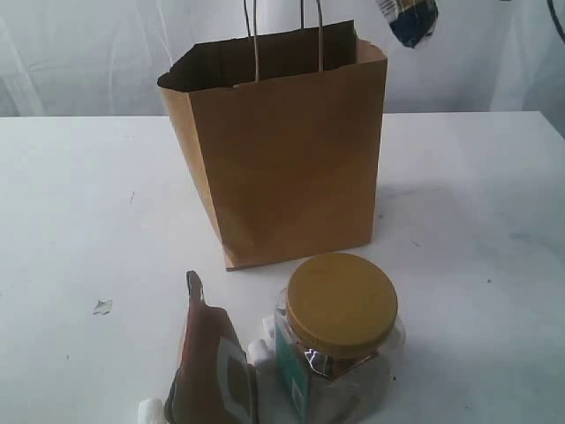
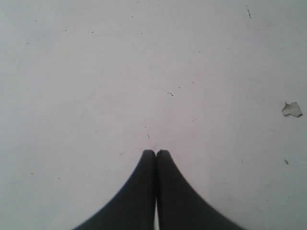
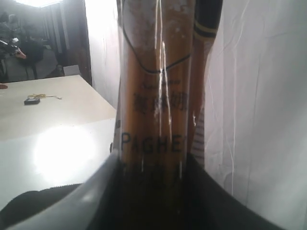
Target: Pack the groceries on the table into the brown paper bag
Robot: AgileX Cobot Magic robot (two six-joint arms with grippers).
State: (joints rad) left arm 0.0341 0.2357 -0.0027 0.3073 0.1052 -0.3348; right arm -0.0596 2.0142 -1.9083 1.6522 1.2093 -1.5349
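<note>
Spaghetti packet (image 1: 410,18) held high over the open paper bag (image 1: 291,168), two groceries waiting in front.

The left pincer (image 2: 156,154) has its jaws pressed together on nothing and hangs over bare tabletop (image 2: 96,72), apparently parked clear of the work. At the lower middle of the exterior view the pouch (image 1: 212,362) stands just beside the jar (image 1: 340,327), both in front of the bag. The bag sits upright at the centre with its mouth open. At the upper right the packet's navy end hangs just above the bag's right rim, with the right pincer (image 3: 153,172) clamped around the packet. It is probably carried this high so that its long body clears the rim and goes in end first.
</note>
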